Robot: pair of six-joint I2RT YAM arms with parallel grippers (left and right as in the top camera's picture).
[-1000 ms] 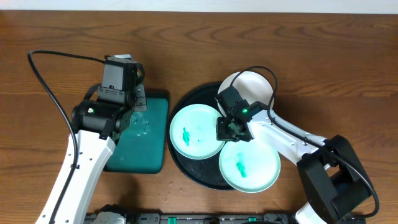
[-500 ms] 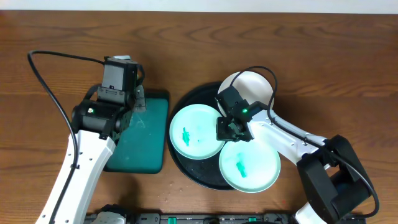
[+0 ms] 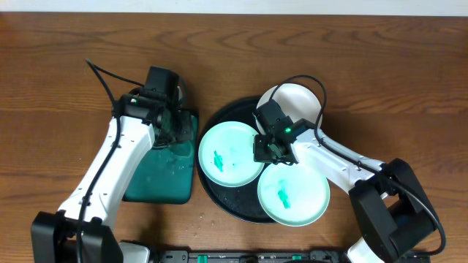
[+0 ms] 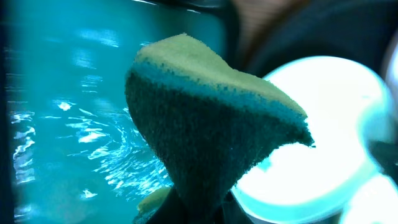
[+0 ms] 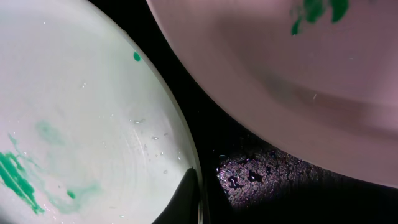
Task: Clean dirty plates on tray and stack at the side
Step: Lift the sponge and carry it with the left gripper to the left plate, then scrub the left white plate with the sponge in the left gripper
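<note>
Left gripper [image 3: 174,126], seen from overhead, hangs over the right edge of the dark-green tray [image 3: 161,183]. The right gripper [image 3: 269,150] sits at the rim of the left plate [image 3: 228,155], which lies with the near plate [image 3: 294,193] and far plate [image 3: 296,101] on the black tray [image 3: 223,201]. The left wrist view shows its jaws clamped on a sponge [image 4: 211,124] above the wet dark-green tray. The right wrist view shows a fingertip [image 5: 186,198] closed on the smeared left plate's rim.

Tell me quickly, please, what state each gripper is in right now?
Left gripper: closed, holding the sponge.
Right gripper: closed, apparently pinching the rim of the left plate.
</note>
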